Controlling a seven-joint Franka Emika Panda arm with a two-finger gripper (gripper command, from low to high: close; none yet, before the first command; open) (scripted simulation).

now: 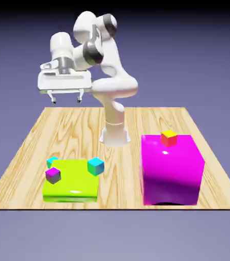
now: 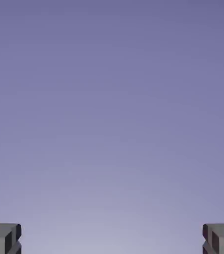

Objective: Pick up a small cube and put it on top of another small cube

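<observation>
The jaws (image 1: 65,99) stand wide open and hold nothing. In the hand view the two grey fingertips (image 2: 3,238) sit at the far bottom corners, and between them only the plain blue-violet backdrop shows. In the exterior view the jaws hang high above the far left part of the worktop (image 1: 30,153), pointing down, with the white arm (image 1: 104,56) folded behind them.

The small cube (image 1: 95,165) lies well below the jaws, at about 5 o'clock from them in the exterior view. It rests on the lime slab (image 1: 71,186), at the slab's far right corner, well apart from the jaws. It is tiny next to the slab. Its top is bright cyan and its two visible sides are darker teal-green. It looks a little turned, so one edge faces the camera.

On the same slab a grey cube with a purple top (image 1: 53,175) sits near the left edge, at about 9 o'clock from the small cube. Another cyan cube (image 1: 51,161) shows at the slab's far left corner; I cannot tell whether it stands on the slab or just behind it.

At 3 o'clock from the slab stands a big magenta block (image 1: 171,171). On its top, near the far edge, rests a small cube with a yellow top and orange side (image 1: 169,137).
</observation>
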